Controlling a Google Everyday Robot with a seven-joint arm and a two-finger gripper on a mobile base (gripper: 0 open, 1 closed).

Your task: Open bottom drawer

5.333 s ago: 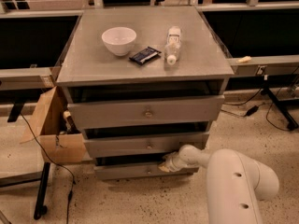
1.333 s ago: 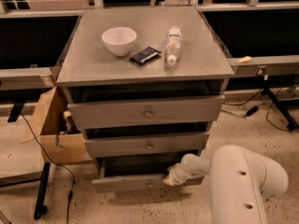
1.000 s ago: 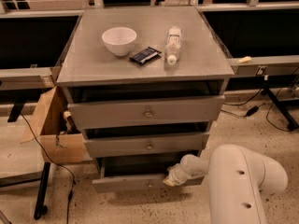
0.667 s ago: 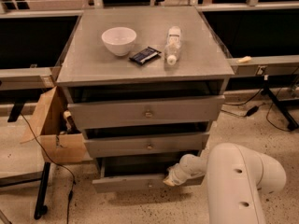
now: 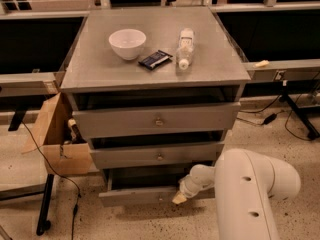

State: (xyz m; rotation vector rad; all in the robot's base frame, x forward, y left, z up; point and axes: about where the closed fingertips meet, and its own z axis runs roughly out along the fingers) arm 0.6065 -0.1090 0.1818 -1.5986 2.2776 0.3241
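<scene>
The bottom drawer (image 5: 135,197) is the lowest grey front of the cabinet and stands pulled out a little, with a dark gap above it. Its knob shows just left of my gripper (image 5: 179,197), which sits at the right part of that front, at the end of my white arm (image 5: 250,194) coming in from the lower right. Above it, the middle drawer (image 5: 159,155) and the top drawer (image 5: 158,120) each show a small round knob.
On the cabinet top lie a white bowl (image 5: 127,43), a dark packet (image 5: 155,59) and a clear bottle (image 5: 185,47) on its side. An open cardboard box (image 5: 50,134) leans at the cabinet's left. A black stand leg (image 5: 45,204) and cables cross the speckled floor.
The bottom drawer has slid outward toward the camera since the earliest frame, and my gripper moved with it. Over the last second my gripper has been opening.
</scene>
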